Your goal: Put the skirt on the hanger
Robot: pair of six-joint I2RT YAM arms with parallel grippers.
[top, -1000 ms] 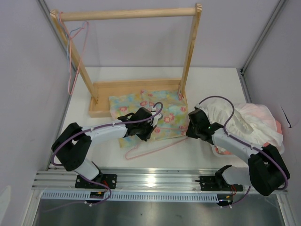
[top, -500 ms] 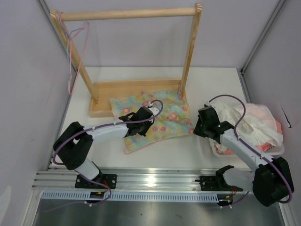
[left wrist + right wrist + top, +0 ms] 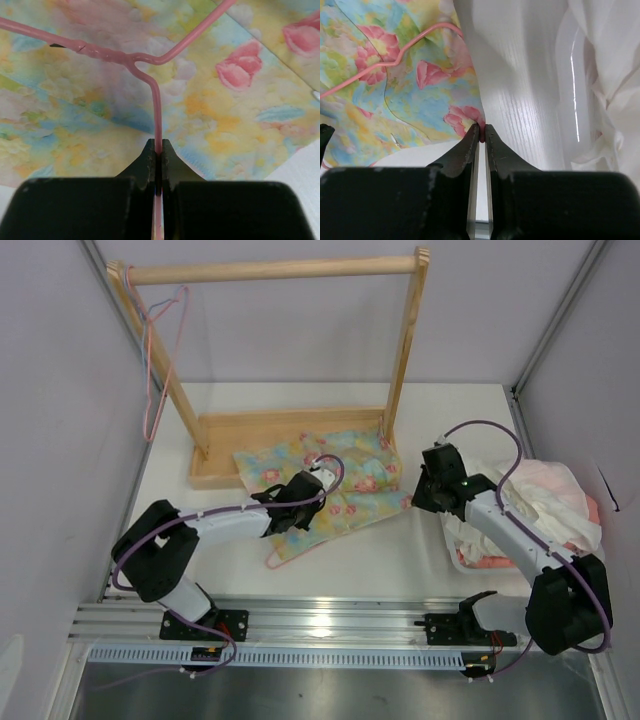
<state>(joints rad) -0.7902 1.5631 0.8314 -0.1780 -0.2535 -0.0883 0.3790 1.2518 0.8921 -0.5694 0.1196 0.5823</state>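
The skirt (image 3: 345, 478), pastel yellow, blue and green with pink flowers, lies partly over the rack base, its right corner held up. The pale pink hanger (image 3: 156, 102) lies against its cloth. In the top view only a tip of the hanger (image 3: 270, 562) shows at the skirt's lower left edge. My left gripper (image 3: 298, 505) is shut on the hanger's neck (image 3: 157, 145). My right gripper (image 3: 425, 495) is shut on the skirt's right corner (image 3: 481, 131). The hanger wire (image 3: 395, 56) also shows in the right wrist view, crossing the skirt (image 3: 415, 100).
A wooden rack (image 3: 290, 270) stands at the back, its base (image 3: 290, 425) under the skirt's far edge. Pink and blue hangers (image 3: 152, 360) hang at its left end. A white-and-pink heap of clothes (image 3: 545, 505) lies at the right, close behind my right arm.
The skirt now covers the hanger's lower bar, which lay bare a second ago. My right gripper has moved right and back with the skirt's corner. My left gripper has shifted and turned.
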